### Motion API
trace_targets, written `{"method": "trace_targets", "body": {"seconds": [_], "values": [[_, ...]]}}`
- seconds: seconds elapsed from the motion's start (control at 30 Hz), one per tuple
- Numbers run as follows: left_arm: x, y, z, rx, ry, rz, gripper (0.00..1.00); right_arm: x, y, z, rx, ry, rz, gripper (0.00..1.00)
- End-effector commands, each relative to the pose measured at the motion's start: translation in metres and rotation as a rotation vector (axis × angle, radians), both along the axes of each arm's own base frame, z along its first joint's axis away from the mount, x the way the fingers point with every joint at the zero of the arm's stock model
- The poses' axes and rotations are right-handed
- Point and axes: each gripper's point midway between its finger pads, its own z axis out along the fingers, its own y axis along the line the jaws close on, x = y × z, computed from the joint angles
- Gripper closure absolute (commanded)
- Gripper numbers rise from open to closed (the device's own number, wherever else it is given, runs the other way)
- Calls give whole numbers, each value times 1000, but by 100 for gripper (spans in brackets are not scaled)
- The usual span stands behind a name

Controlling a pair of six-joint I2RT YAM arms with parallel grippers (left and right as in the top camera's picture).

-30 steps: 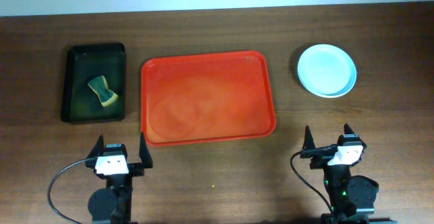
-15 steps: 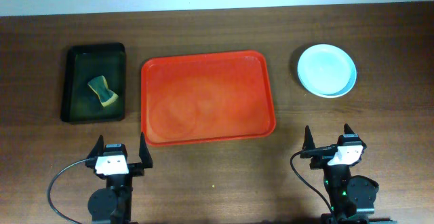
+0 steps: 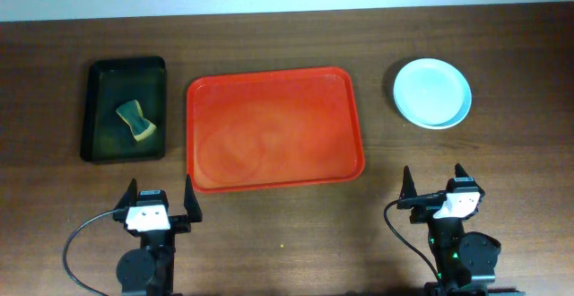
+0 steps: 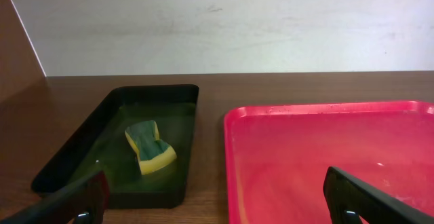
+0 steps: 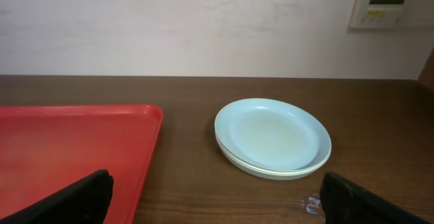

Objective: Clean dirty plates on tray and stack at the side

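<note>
Brown wood table [image 3: 287, 27], white wall [image 4: 217, 20], red tray [image 3: 273, 130], stacked plates [image 3: 432, 92] (blue uppermost).

The tray [image 3: 274, 130] sits between tub [image 3: 124, 109] and stacked plates [image 3: 431, 92].

No text is legible, even on the wall panel [image 5: 391, 1].

One tray [image 3: 273, 130], that's it for trays. One tub [image 3: 100, 108], and one sponge [image 3: 136, 121]. One stack of plates [image 3: 432, 92]: two rims show for sure, possibly a third tucked in, hard to count edge-on.
</note>
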Motion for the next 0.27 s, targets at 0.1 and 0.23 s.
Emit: {"method": "trace_targets", "body": {"seconds": [0.1,0.23], "values": [[0,-1,-2,18,1,-8,1,0,-3,-3,8,4,-12,2],[0,-1,-2,18,1,-8,1,0,-3,-3,8,4,-12,2]]}}
